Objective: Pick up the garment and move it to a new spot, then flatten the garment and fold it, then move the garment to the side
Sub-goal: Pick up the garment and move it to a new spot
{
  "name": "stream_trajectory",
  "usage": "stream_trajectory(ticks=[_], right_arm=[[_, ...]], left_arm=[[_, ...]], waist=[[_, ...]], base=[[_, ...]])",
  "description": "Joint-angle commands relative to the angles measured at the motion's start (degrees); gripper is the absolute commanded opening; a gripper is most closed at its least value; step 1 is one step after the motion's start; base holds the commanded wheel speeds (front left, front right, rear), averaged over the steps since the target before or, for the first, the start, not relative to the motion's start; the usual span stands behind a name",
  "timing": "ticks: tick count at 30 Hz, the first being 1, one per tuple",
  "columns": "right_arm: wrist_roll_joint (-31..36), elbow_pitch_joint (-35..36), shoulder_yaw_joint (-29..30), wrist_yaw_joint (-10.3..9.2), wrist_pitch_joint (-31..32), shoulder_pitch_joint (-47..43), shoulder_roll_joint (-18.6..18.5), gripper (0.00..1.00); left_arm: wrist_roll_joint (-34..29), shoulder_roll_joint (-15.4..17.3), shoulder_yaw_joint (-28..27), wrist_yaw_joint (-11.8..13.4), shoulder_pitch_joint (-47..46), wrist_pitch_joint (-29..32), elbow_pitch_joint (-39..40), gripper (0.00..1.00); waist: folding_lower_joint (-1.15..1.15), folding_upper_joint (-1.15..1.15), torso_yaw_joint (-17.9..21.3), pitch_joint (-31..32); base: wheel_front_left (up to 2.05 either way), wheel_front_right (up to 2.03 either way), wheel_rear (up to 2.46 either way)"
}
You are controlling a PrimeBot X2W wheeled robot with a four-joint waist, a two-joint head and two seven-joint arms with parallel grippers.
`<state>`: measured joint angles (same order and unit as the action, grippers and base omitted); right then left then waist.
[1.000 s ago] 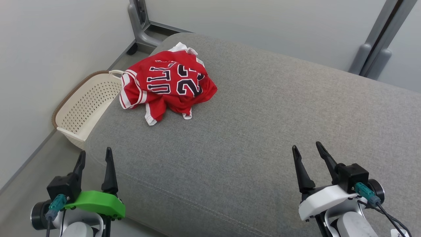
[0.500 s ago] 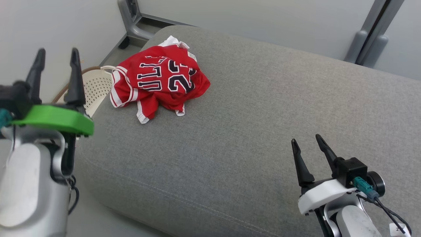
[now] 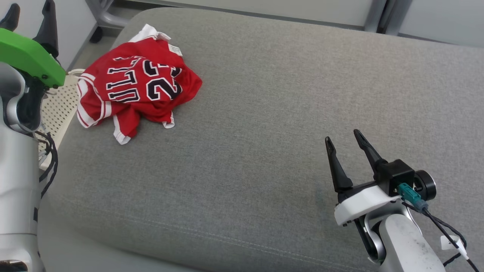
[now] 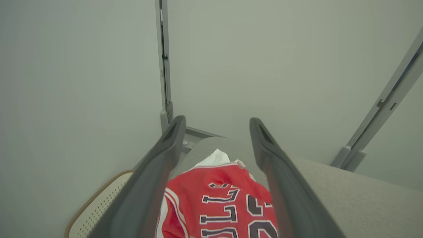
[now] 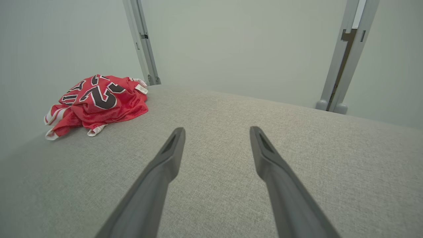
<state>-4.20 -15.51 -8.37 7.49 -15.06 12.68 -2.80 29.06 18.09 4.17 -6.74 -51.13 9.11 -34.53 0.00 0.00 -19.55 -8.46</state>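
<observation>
Left gripper [image 3: 30, 11] hangs raised, fingers spread, empty, off the left edge of the grey cushion [image 3: 272, 113]; right gripper [image 3: 342, 136] likewise splayed and empty over its near-right part; crumpled red jersey [image 3: 132, 87] lies at the far-left corner, just beside a perforated cream basket [image 3: 56, 109].

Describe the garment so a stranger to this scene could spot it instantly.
Start at the wide grey cushion. Go to its far left corner, beside the cream perforated basket. There lies a crumpled red jersey with white-striped trim and dark block lettering, the only bright thing on the plain grey fabric.
</observation>
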Motion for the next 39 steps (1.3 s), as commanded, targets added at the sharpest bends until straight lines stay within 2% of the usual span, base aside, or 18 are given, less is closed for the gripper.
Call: stream_trajectory(ticks=[1,6,10,19,33,34,35,36,39], right_arm=[[0.40,0.17,-0.20,0.00,-0.27,1.38,-0.45,1.00],[0.78,0.45,-0.98,0.00,-0.27,3.22,-0.51,1.00],[1.16,0.85,-1.32,0.00,-0.27,4.25,-0.49,1.00],[1.69,1.80,-2.22,0.00,-0.27,6.52,-0.39,1.00],[2.20,2.36,-2.38,0.00,-0.27,8.50,-0.28,1.00],[2.21,2.40,-2.30,0.00,-0.27,8.57,-0.27,1.00],[2.24,2.45,-2.22,0.00,-0.27,8.64,-0.27,1.00],[2.33,2.47,-2.09,0.00,-0.27,8.62,-0.27,1.00],[2.53,2.37,-1.78,0.00,-0.27,8.46,-0.25,1.00]], left_arm=[[1.35,0.30,0.25,-0.39,-1.86,0.87,-3.11,1.00],[4.95,1.90,0.64,-0.72,-4.82,3.39,-12.34,1.00],[8.99,2.61,2.04,-0.81,-5.76,5.78,-16.31,1.00],[16.48,5.91,3.87,-0.80,-6.47,9.27,-20.38,1.00],[21.10,8.47,5.03,-0.80,-6.67,10.89,-26.15,1.00],[21.26,8.52,5.23,-0.80,-6.63,10.87,-26.30,0.67],[21.54,8.53,5.39,-0.80,-6.67,10.71,-26.44,0.41],[21.48,8.77,5.48,-0.80,-6.78,9.97,-26.71,0.01],[21.80,8.66,6.06,-0.80,-6.85,9.21,-27.13,0.00]], waist=[[0.00,0.00,4.41,-4.28],[0.00,0.00,7.38,-7.40],[0.00,0.00,8.97,-9.63],[0.00,0.00,11.14,-14.33],[0.00,0.00,13.36,-18.35],[0.00,0.00,13.42,-18.46],[0.00,0.00,13.45,-18.55],[0.00,0.00,13.45,-18.58],[0.00,0.00,13.42,-18.45]], base=[[0.00,0.00,0.00],[0.00,0.00,0.00],[0.00,0.00,0.00],[0.00,0.00,0.00],[0.00,0.00,0.00],[0.00,0.00,0.00],[0.00,0.00,0.00],[0.00,0.00,0.00],[0.00,0.00,0.00]])
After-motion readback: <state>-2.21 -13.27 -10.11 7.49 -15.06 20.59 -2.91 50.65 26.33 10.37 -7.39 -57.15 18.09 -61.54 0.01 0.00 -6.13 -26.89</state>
